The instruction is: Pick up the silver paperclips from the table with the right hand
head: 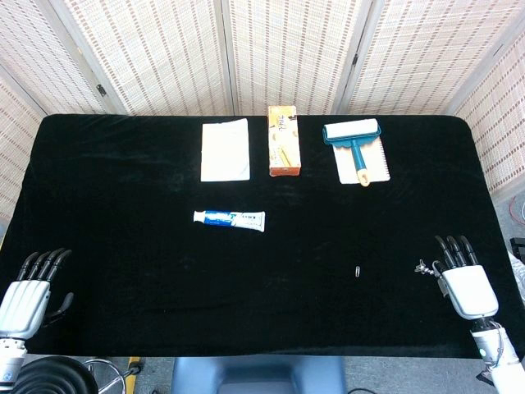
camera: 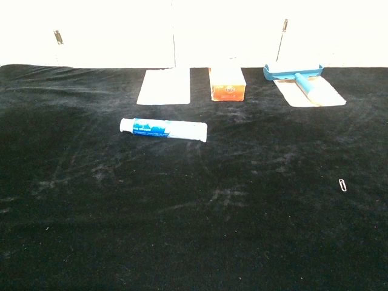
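One silver paperclip (head: 358,271) lies alone on the black table (head: 123,189); the chest view shows this paperclip (camera: 343,185) at its right side. My right hand (head: 461,281) hovers at the near right corner, well to the right of that clip. A small cluster of silver paperclips (head: 424,266) hangs at its thumb side, pinched there. My left hand (head: 29,289) sits at the near left edge, fingers apart and holding nothing. Neither hand appears in the chest view.
A toothpaste tube (head: 230,219) lies left of centre. Along the far side sit a white notepad (head: 225,149), an orange box (head: 284,141) and a blue lint roller on a white sheet (head: 354,141). Woven screens stand behind the table.
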